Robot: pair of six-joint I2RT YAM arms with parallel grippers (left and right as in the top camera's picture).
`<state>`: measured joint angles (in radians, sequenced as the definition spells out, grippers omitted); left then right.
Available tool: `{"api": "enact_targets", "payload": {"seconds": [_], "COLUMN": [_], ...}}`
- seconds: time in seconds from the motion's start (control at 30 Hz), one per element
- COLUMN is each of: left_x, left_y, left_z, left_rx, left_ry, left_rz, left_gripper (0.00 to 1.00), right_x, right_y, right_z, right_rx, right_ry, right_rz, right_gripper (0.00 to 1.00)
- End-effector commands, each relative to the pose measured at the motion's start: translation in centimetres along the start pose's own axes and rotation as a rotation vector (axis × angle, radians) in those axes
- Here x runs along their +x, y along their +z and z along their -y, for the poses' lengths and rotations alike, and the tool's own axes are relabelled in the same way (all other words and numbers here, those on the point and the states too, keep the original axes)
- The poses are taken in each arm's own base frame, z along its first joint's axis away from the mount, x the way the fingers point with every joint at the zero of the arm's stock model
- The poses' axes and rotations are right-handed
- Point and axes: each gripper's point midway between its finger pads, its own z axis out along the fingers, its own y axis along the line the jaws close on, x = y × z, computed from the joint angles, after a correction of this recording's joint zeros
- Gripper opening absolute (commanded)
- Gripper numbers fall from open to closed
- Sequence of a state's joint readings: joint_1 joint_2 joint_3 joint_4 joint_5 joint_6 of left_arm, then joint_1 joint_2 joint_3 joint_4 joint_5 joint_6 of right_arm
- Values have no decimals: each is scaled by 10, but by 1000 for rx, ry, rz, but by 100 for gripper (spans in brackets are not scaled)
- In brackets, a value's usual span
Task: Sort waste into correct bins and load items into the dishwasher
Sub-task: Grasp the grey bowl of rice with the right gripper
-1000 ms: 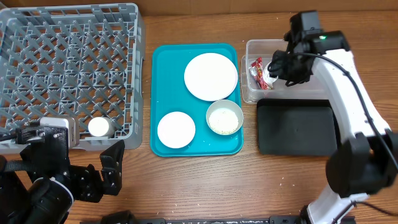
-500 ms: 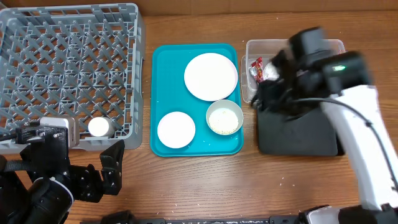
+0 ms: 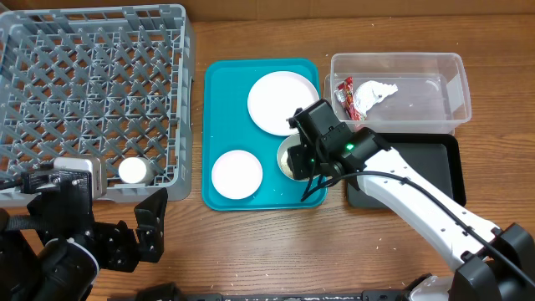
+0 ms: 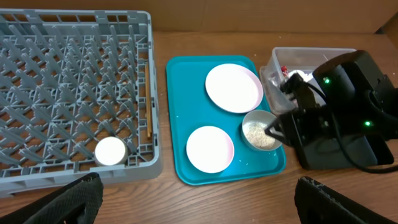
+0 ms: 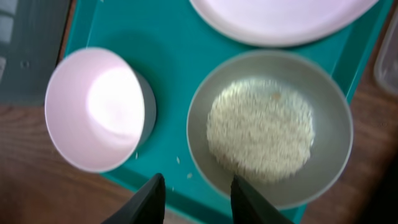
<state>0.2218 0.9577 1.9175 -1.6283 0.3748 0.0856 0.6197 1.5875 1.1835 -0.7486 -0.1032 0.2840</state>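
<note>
**Straddling the rim of the rice bowl**

Hanging low over the teal tray [image 3: 221, 100] with the right gripper [image 5: 196, 186], fingers spread apart and gripping nothing. Straddling the near rim of the pale grey-white bowl [image 5: 333, 124], with one fingertip outside it and the other over its inside; not managing to tell whether touching. Carrying a heap of rice grains [image 5: 261, 127] in that bowl. Sitting just beside it on the same tray, the pinkish bowl [image 5: 99, 106], upright, and, behind both, the round plate [image 3: 283, 102], white face up. Lying together in the clear tub [image 3: 426, 100] off to the tray's right, the snack wrapper [image 3: 345, 96] and the crumpled napkin [image 3: 378, 92]. Lying just in front of the tub, the black tray [image 3: 430, 155], partly hidden under the right arm. Standing by the near wall of the grey dish rack [image 3: 92, 84], the white cup [image 3: 133, 170]. Hanging near the table's front edge with the left gripper [image 4: 198, 182], fingers flung wide, holding nothing
</note>
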Motion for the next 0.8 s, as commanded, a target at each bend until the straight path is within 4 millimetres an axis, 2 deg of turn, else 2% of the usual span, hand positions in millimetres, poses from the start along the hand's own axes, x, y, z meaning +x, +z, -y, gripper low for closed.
{"api": "enact_targets", "payload": {"seconds": [0.0,0.13,0.3,0.47,0.6,0.67,0.77], "left_x": [0,0,0,0,0,0,0], "left_y": [1,1,1,2,2,2,2], "left_z": [2,2,2,1,1,1,1], "left_rx": [12,12,12,12,12,12,12], "left_ry": [26,26,25,24,24,24,24], "left_rz": [-2,-2,-3,-5,-5,-6,-6], "left_gripper": [100,100,100,100,100,100,100], "right_x": [-14,-16,7,21,22,18,4], "right_y": [7,30,67,85,86,78,60], "right_z": [4,5,8,7,11,14,7], "right_rx": [28,27,11,-7,14,39,36], "right_ry": [-9,-10,-18,-9,-12,-10,-29], "right_rz": [68,53,-67,-133,-136,-144,-140], "right_gripper": [36,34,36,35,31,36,38]}}
